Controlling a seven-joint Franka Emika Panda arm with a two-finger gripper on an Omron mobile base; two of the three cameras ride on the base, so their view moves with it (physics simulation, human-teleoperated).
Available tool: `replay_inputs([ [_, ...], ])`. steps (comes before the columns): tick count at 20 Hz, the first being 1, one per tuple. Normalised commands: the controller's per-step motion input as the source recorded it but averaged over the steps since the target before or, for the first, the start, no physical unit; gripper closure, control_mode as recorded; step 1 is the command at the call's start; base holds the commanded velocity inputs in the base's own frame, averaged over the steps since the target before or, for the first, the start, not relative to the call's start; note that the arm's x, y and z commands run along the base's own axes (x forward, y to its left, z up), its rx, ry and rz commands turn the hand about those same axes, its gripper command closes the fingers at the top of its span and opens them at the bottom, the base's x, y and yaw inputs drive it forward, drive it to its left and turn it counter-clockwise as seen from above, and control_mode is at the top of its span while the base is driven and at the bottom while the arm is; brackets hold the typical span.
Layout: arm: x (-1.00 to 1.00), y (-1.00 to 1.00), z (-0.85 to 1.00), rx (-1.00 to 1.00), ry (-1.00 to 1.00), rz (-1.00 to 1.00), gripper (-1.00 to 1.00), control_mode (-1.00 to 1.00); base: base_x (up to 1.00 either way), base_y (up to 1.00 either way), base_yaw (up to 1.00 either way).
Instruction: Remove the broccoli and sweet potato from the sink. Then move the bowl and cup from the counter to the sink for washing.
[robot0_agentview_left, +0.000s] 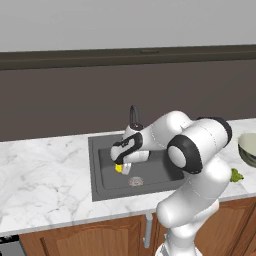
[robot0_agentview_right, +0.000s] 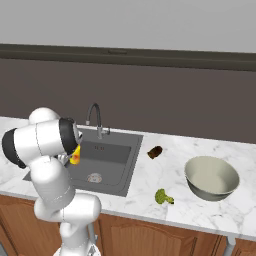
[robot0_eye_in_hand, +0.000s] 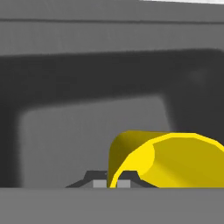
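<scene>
On the counter (robot0_agentview_right: 165, 172) lay the broccoli (robot0_agentview_right: 161, 196) and sweet potato (robot0_agentview_right: 155, 152); the gripper (robot0_agentview_left: 120, 167) pinched the cup (robot0_agentview_left: 118, 168) over the sink (robot0_agentview_left: 100, 187); the bowl (robot0_agentview_right: 211, 178) remained.

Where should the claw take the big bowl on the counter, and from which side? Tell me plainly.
Take the bowl by its rim, coming from above, probably at the edge nearest the sink. It stands upright and open on the counter, and looks too wide to span, so one finger inside and one outside the thin wall suits best. The claw is now shut on the cup.
</scene>
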Motion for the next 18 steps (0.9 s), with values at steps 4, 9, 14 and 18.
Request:
replay_inputs([
  [4,0.07,0.09,-0.10,-0.01,0.00,0.10,1.00,-1.00,0.00,0.00,0.00],
  [9,0.08,0.05,-0.14,0.00,0.00,0.10,1.00,-1.00,0.00,0.00,0.00],
  [14,0.12,0.01,-0.13,-0.01,0.00,0.11,1.00,-1.00,0.00,0.00,0.00],
  [18,0.12,0.03,-0.15,-0.03,0.00,0.12,1.00,-1.00,0.00,0.00,0.00],
])
